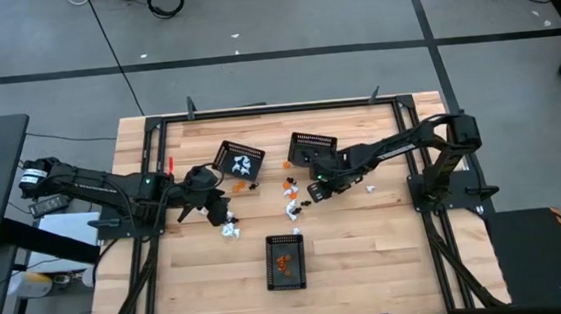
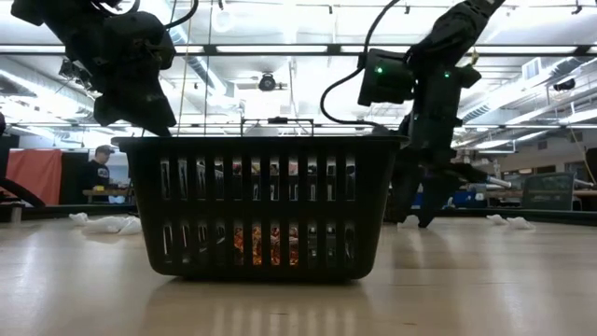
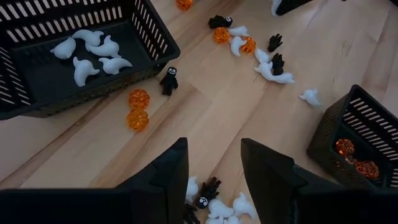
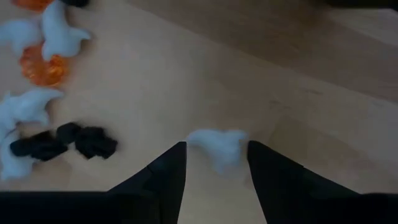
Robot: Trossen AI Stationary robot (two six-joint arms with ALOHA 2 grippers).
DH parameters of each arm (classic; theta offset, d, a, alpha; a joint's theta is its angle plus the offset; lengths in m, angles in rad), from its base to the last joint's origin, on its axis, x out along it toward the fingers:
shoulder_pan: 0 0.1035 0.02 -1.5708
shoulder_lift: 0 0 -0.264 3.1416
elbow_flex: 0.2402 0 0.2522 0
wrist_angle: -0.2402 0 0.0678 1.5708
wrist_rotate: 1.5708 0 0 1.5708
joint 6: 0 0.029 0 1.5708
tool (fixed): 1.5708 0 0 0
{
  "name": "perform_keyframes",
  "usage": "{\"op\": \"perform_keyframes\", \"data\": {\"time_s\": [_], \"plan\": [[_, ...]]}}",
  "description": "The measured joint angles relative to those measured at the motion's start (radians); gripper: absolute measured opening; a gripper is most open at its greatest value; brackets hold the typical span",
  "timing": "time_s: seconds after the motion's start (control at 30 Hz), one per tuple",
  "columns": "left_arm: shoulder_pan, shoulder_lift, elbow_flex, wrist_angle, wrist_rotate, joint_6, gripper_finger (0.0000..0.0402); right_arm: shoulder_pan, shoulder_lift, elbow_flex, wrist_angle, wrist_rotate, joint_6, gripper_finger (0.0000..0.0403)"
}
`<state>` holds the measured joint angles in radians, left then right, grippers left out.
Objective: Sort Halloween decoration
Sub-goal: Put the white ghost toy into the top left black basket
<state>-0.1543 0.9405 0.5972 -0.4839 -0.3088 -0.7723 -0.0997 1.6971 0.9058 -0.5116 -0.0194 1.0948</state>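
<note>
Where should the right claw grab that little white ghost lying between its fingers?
Probably across the middle of the small white ghost trinket, coming straight down from above. It lies flat on the bare wooden table, clear of the black and orange trinkets, and the open right gripper already has a finger on either side.

Grey floor (image 1: 280,17) with dark tape lines; ceiling strip lights (image 2: 280,49); seated person (image 2: 98,168) behind.

The table (image 1: 367,240) is pale wood with a smooth, satin finish (plank seams visible). The baskets (image 3: 37,93) are matt black slotted plastic. The white ghosts (image 3: 93,56) look like smooth, slightly glossy plastic, the orange pumpkins (image 3: 138,99) translucent and faceted, the black figures (image 3: 168,79) matt.
</note>
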Motion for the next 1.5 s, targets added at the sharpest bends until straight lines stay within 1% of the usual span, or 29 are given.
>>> {"op": "perform_keyframes", "data": {"time_s": [0.17,0.5,0.63,0.83,1.03,1.13,1.33,1.5], "plan": [[0.000,0.000,0.000,-0.005,0.000,0.006,0.0155,0.021,-0.007,-0.001,-0.005,0.052,0.020,0.0177],[0.000,0.000,0.000,-0.007,0.000,0.028,0.0155,0.020,-0.014,-0.003,-0.006,0.026,-0.026,0.0164],[0.000,0.000,0.000,-0.006,0.000,0.028,0.0155,0.020,-0.009,-0.007,0.024,0.026,-0.058,0.0152],[0.000,0.000,0.000,-0.007,0.000,0.028,0.0155,0.026,0.029,-0.008,0.058,0.012,-0.102,0.0117],[0.000,0.000,0.000,-0.007,0.000,0.020,0.0155,0.034,0.016,-0.010,0.056,0.039,-0.118,0.0070],[0.000,0.000,0.000,-0.007,0.000,0.021,0.0155,0.034,0.016,-0.010,0.069,0.038,-0.129,0.0057],[0.000,0.000,0.000,-0.007,0.000,0.119,0.0155,0.034,0.019,0.000,0.066,0.026,-0.144,0.0051],[0.000,0.000,0.000,-0.007,0.000,0.187,0.0155,0.035,0.021,0.058,0.077,0.008,-0.206,0.0051]]}}
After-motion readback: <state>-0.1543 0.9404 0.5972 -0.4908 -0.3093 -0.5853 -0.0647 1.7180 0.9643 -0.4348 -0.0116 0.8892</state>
